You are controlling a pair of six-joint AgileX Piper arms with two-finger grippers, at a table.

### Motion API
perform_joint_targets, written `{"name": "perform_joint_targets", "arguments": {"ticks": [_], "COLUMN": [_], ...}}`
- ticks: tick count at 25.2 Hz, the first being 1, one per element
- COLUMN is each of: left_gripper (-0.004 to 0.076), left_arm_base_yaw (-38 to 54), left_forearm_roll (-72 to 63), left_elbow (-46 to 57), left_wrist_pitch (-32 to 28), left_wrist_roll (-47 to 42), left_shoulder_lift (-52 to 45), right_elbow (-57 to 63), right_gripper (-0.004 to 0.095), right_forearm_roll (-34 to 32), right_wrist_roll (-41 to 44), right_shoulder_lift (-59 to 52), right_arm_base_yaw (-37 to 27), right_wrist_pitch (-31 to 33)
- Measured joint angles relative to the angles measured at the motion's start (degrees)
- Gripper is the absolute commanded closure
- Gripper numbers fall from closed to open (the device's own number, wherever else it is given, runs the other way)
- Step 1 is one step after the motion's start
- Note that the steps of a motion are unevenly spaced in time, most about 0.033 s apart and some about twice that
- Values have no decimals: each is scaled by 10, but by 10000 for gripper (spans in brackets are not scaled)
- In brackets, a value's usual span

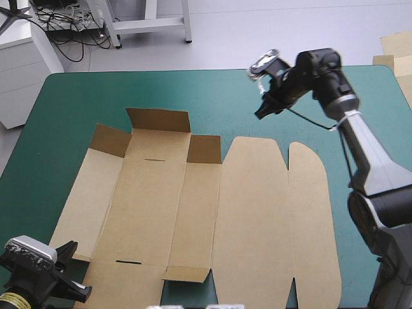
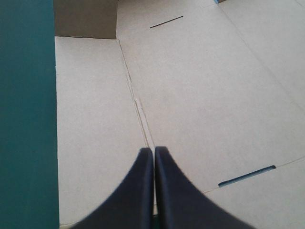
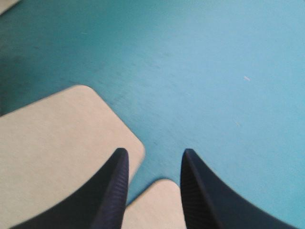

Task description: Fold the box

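Lying flat, box (image 1: pixel 154 212) under closed L pincer (image 2: pixel 153 149); R pincer (image 3: pixel 155 151) apart above its far edge.

Beyond the table (image 1: pixel 77 96) lies pale grey floor (image 1: pixel 257 32) with tangled cables (image 1: pixel 71 29) and a white frame (image 1: pixel 151 24).

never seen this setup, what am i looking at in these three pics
It's a two-armed robot at a table with a teal-green cover. The high view looks down from above; the other two come from a camera on each wrist. A brown box lies as a flat cut sheet, partly raised at its far left. The left hand is shut over the sheet's near left corner; the right hand is open above the sheet's rounded far edge. Neither visibly holds anything.
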Motion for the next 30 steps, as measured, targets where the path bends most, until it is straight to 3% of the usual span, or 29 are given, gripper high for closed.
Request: {"name": "perform_joint_targets", "arguments": {"ticks": [4,17,26,30], "left_gripper": [734,734,734,734], "left_arm_base_yaw": [0,0,0,0], "left_forearm_roll": [0,0,2,13], "left_elbow": [0,0,0,-54], "left_wrist_pitch": [0,0,0,-5], "left_wrist_roll": [0,0,-21,-41], "left_shoulder_lift": [0,0,4,86], "right_elbow": [54,353,593,665], "right_gripper": [930,922,923,923], "right_forearm_roll": [16,32,37,37], "right_wrist_roll": [14,100,151,171], "right_shoulder_lift": [-78,-326,-555,-636], "right_arm_base_yaw": [-82,-277,-286,-286], "right_wrist_pitch": [0,12,17,-5]}}
